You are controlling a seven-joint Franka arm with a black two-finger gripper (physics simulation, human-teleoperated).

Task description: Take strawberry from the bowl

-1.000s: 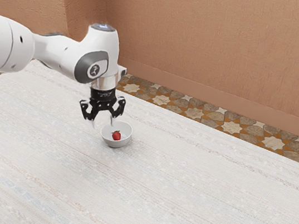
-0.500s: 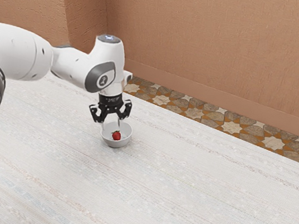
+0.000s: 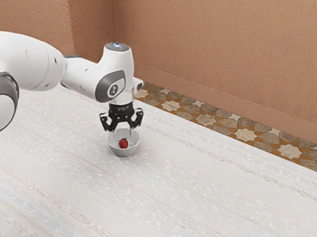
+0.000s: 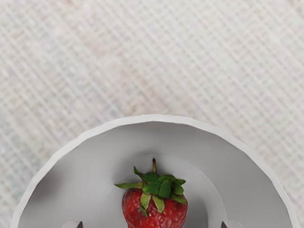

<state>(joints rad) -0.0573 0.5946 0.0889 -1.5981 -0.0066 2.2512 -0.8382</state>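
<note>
My gripper (image 3: 123, 132) is open over the white bowl (image 3: 134, 148) in the exterior view, its two fingers apart and pointing down at the bowl's opening. Inside lies a red strawberry (image 3: 123, 143), low between and just below the fingertips. In the wrist view the strawberry (image 4: 154, 209) has green leaves and a short stem, and it rests on the floor of the bowl (image 4: 61, 151). The tips of the gripper (image 4: 152, 224) stand wide on either side of the fruit, with a gap at both sides.
A pale woven-pattern tabletop (image 3: 194, 201) surrounds the bowl. Beyond its far edge run patterned floor tiles (image 3: 206, 119) and a tan wall (image 3: 235, 46).
The arm has come down and toward the exterior view's right, bringing my open gripper from above the bowl's near-left side to over its opening. Bowl and strawberry have stayed still.
</note>
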